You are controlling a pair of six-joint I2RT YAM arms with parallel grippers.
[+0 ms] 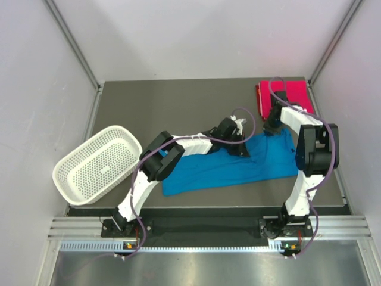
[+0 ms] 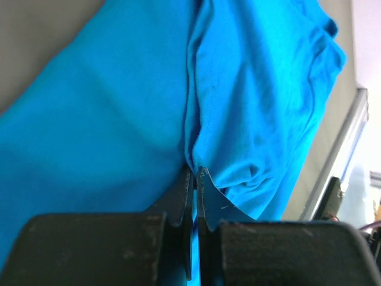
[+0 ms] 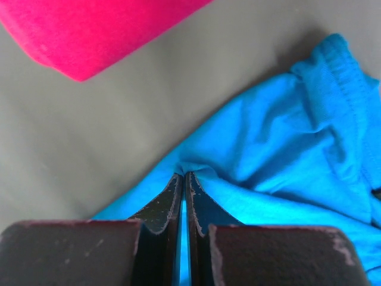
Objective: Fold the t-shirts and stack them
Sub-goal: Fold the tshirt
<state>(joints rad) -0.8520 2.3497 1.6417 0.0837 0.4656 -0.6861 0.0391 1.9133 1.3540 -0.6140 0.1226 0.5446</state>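
I pinch blue shirt (image 1: pixel 202 170) in left gripper (image 2: pixel 194 174) and right gripper (image 3: pixel 183 176) | axis 8–2 o'clock | pink shirt (image 1: pixel 286 95) at right's 1 o'clock

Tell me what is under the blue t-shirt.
The blue t-shirt lies on the dark table; the left gripper pinches a fold in its middle, the right gripper its far edge. Anything beneath the cloth is hidden. The pink t-shirt lies apart, not under it.
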